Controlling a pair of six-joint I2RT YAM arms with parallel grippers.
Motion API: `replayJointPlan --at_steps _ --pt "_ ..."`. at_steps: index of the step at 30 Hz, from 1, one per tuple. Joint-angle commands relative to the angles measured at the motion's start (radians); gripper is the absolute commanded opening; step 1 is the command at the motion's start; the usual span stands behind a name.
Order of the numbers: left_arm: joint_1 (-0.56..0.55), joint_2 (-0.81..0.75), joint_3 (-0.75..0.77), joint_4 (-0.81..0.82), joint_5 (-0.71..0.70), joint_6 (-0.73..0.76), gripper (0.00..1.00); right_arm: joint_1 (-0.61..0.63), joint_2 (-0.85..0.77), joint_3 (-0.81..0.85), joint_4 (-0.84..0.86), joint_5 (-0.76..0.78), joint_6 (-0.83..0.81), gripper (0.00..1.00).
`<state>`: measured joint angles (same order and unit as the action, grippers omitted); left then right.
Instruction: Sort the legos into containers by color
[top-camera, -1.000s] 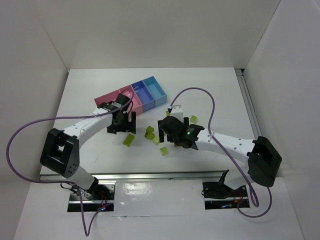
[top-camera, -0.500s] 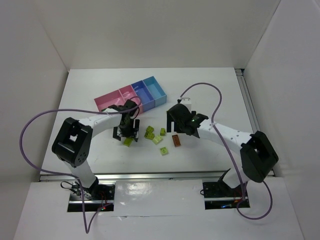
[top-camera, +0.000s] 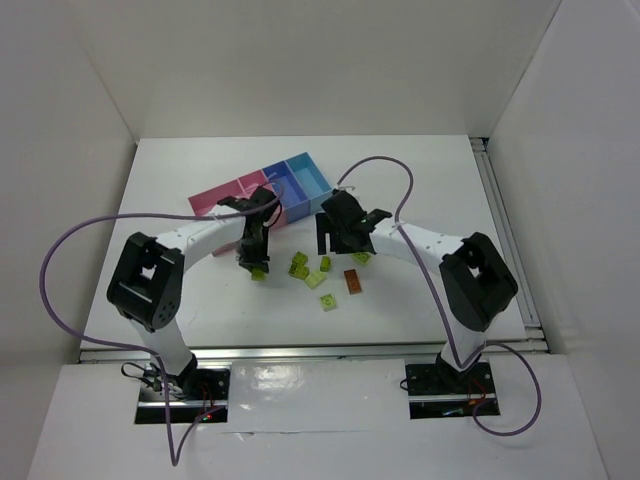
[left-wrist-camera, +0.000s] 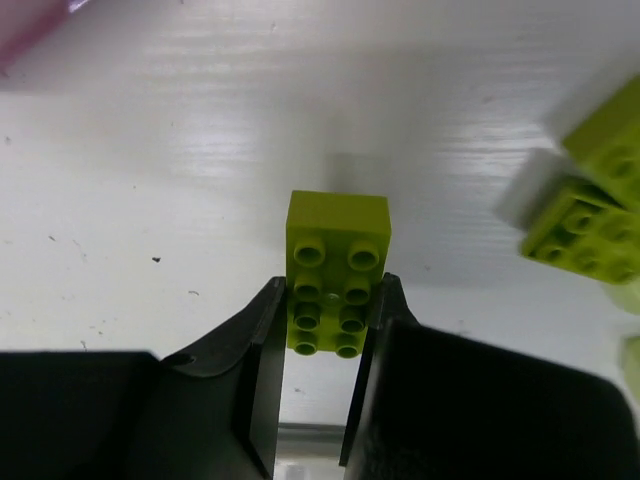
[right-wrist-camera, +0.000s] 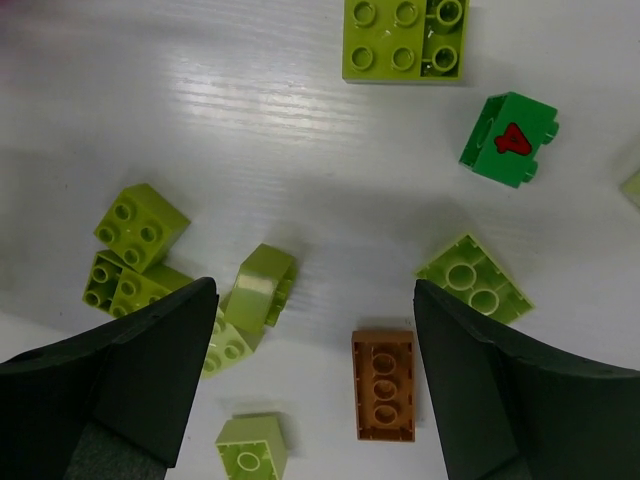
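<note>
Grip: the left tool (left-wrist-camera: 328, 300) was pinching a yellow-green brick (left-wrist-camera: 337, 262), its fingers pressed against the two long sides of the near half.
Axis: we saw the brick's long axis run straight out from the tool, in line with the fingers. Its studs faced up and its far half stuck out past the tips.
Height: we could not tell whether the brick had left the tabletop (top-camera: 430, 190) or was resting on it.
Containers: in the top view the row of bins (top-camera: 305, 178) lay just beyond the left tool, with the pink end closest to it and the blue end off to its right.
Nearer tool: we judged the left tool the nearer to the pink bins, and the right tool (right-wrist-camera: 315, 300) the nearer to the blue ones.
Right tool: it was spread wide, held nothing and hung over the loose bricks.
Near it: an orange-brown brick (right-wrist-camera: 383, 385) lay on the base side of the fingers, touching neither.
Coming move: we judged it a short carry away from the base towards the bins. We could not tell which bin was meant for yellow-green.
</note>
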<state>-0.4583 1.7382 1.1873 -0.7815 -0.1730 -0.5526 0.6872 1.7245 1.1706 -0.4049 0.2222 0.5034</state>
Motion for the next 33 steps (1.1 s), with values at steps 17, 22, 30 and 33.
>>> replayJointPlan --at_steps 17,22,30,33 --pt "0.179 0.325 0.753 -0.174 0.081 -0.001 0.13 -0.018 0.099 0.012 0.069 -0.130 0.119 0.81" --pt "0.199 0.415 0.813 -0.165 0.093 -0.010 0.16 -0.018 0.118 0.012 0.069 -0.129 0.139 0.74" --pt "0.199 0.385 0.796 -0.142 0.112 -0.010 0.66 0.012 0.149 0.041 0.060 -0.148 0.179 0.42" --pt "0.199 0.356 0.810 -0.131 0.124 0.012 0.81 0.012 0.138 0.063 0.060 -0.139 0.179 0.21"
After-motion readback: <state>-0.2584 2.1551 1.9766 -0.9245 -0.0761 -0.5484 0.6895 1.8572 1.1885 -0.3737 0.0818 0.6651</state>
